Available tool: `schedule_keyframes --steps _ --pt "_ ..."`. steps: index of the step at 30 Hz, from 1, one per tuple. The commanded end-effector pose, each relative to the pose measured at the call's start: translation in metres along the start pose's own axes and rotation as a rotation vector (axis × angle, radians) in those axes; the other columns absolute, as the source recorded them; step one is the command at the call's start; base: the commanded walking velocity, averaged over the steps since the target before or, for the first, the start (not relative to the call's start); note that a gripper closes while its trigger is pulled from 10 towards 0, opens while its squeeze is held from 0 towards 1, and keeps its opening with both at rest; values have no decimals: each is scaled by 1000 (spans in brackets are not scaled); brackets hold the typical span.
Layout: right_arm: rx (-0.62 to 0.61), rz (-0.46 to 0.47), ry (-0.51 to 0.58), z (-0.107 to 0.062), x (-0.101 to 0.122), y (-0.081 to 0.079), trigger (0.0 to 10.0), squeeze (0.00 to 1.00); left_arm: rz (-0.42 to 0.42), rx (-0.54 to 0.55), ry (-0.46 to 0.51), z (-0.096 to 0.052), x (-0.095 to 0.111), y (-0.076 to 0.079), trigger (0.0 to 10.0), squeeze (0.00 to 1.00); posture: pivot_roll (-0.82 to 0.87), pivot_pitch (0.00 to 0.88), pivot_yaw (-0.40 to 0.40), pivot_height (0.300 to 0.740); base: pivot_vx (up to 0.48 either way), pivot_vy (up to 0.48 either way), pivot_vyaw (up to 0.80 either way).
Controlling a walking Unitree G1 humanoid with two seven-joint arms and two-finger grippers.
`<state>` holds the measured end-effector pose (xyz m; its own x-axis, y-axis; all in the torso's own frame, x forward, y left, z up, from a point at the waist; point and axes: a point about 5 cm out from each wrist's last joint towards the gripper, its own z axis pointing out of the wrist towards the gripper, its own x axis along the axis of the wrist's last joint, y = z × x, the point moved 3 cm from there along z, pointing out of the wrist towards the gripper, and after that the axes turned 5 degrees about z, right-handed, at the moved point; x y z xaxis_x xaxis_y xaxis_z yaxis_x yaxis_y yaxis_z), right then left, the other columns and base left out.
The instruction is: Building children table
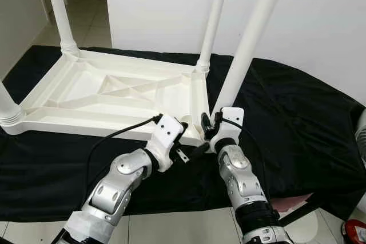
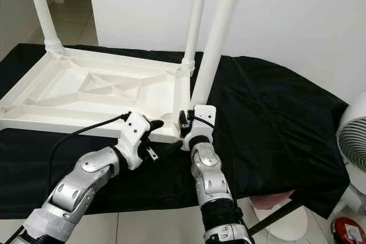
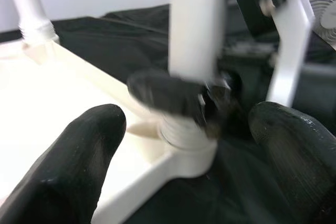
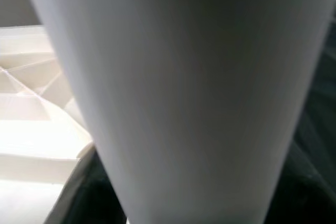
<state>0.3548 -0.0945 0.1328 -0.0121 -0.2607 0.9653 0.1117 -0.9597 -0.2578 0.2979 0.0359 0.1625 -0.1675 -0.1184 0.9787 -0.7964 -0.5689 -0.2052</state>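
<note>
Reaching forward, right claw (image 1: 210, 131) grips the near table leg (image 1: 247, 38); left claw (image 1: 191, 141) spread wide beside it.

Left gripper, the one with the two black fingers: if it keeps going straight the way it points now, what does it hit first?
Most likely the ribbed base of the near white plastic table leg, where it seats in the upturned white tabletop's corner. The left gripper is open, its fingers straddling that line. The right gripper's black finger already crosses there; depth is unclear.

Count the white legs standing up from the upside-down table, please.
4. Far left corner leg; far right corner leg; near right corner leg, at the right gripper; near left corner leg, cut by the picture's edge.
</note>
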Motion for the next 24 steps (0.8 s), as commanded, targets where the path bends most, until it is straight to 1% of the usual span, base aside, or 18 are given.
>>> schedule_keyframes --steps 1,7,9,11,13,14,15,16,17,18,19,20,23,24 --pt "-14 18 0 -2 4 9 10000 1000 2 10 -14 2 -2 -1 10000 0 65 46 -110 740 0 0 0" --pt "11 -10 13 -6 9 16 10000 1000 13 -1 -11 4 -1 -1 10000 0 54 45 -112 740 0 0 0" --pt "56 -42 27 -10 15 23 10000 1000 20 -8 -5 6 1 -2 10000 0 39 35 -102 740 0 0 0" --pt "72 -54 32 -12 17 25 10000 1000 22 -11 -3 6 2 -2 10000 0 37 34 -101 740 0 0 0" --pt "94 -73 26 -15 18 31 10000 1000 23 -20 -4 6 1 -2 10000 0 33 33 -98 740 0 0 0" --pt "134 -99 20 -16 20 35 10000 1000 26 -28 -6 6 1 -2 10000 0 29 35 -94 740 0 0 0" --pt "163 -116 14 -18 21 37 10000 1000 28 -33 -8 7 1 -2 10000 0 29 35 -94 740 0 0 0" --pt "163 -116 14 -18 21 37 10000 1000 28 -33 -8 7 1 -2 10000 0 29 35 -94 740 0 0 0" --pt "243 -150 6 -22 22 37 10000 584 26 -48 -14 5 0 0 10000 0 23 35 -92 740 0 0 0" --pt "243 -150 6 -22 22 37 10000 584 26 -48 -14 5 0 0 10000 0 23 35 -92 740 0 0 0" --pt "283 -163 3 -24 23 36 10000 584 24 -57 -18 4 -1 2 10000 0 23 35 -92 740 0 0 0" --pt "344 -194 0 -26 22 36 10000 0 15 -60 -29 2 -3 2 10000 0 26 35 -94 740 0 0 0" --pt "462 -236 -15 -28 20 37 10000 0 14 -64 -39 -1 -6 2 10000 0 30 36 -96 740 0 0 0" --pt "500 -234 -27 -28 19 37 10000 0 16 -67 -41 -1 -6 2 10000 0 32 36 -96 740 0 0 0"
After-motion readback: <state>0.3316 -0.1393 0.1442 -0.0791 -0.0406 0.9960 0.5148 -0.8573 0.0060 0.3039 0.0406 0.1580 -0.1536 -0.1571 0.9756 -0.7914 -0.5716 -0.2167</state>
